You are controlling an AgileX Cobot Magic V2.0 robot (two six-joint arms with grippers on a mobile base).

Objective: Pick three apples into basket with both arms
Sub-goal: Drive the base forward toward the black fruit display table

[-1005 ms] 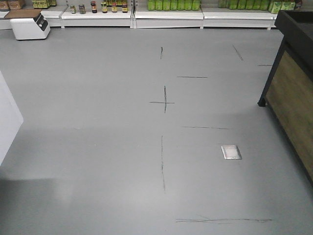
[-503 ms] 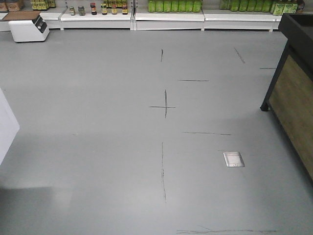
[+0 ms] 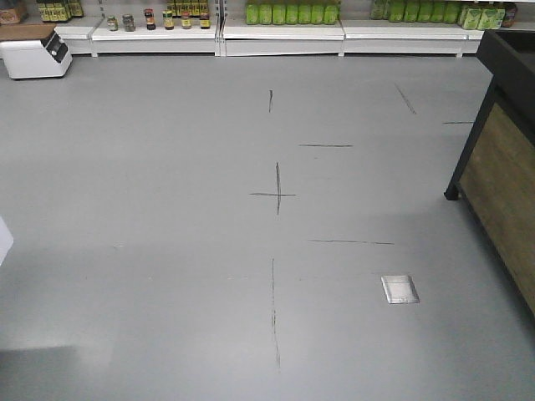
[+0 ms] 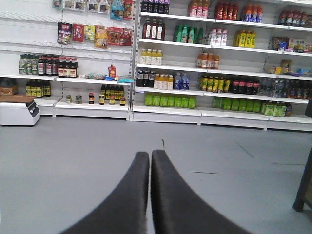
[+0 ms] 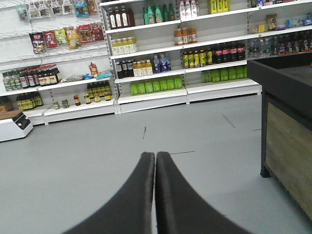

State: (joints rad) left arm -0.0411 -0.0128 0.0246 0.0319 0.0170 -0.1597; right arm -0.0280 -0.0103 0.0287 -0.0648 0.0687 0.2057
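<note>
Grey floor spreads left of a wood-panelled counter. Jaws of the left gripper and the right gripper are pressed together, empty, aimed at shelves beyond the counter. Where apples and basket lie cannot be told.

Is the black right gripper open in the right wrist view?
No, the black right gripper has its two curved fingers pressed together with no gap between them, above the grey floor.
</note>
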